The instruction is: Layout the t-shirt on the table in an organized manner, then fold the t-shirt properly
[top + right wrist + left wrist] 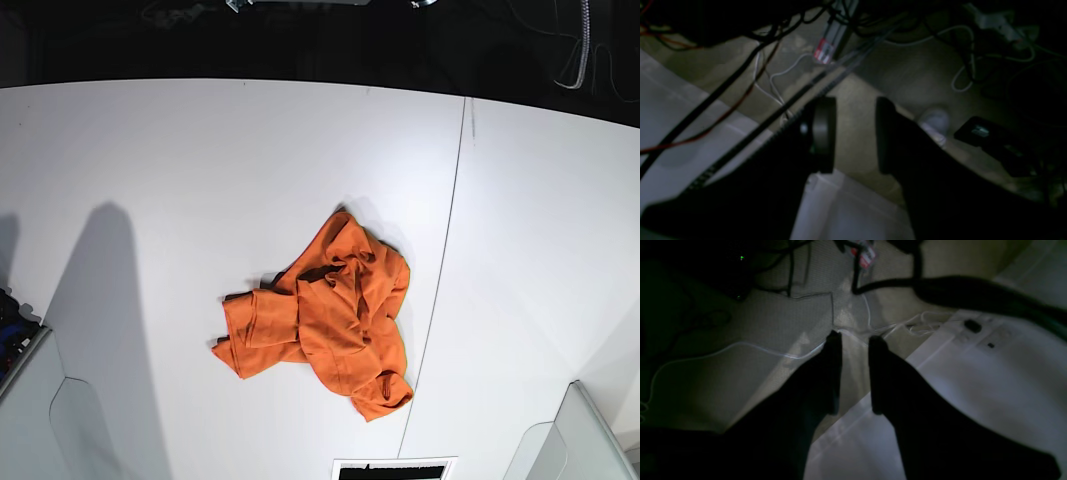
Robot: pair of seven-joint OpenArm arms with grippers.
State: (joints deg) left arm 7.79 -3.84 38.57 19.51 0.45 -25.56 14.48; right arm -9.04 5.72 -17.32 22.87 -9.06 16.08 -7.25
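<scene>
Left wrist: left gripper [855, 340] is held past the table [990, 390] edge, jaws parted, nothing gripped. Right wrist: right gripper [855, 110] likewise spread and empty over carpet [913, 76]. Base: t-shirt [330, 315] is seen crumpled mid-table, beside the seam [448, 260], soft wrinkled cloth on matte panel

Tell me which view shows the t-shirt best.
The base view: the whole t-shirt lies crumpled near the middle of the table. Both wrist views show none of it, only the floor, cables and the table's edge.

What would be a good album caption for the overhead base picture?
A crumpled orange t-shirt lies in a heap on the white table, just beside its dark seam line, waiting to be laid out.
</scene>
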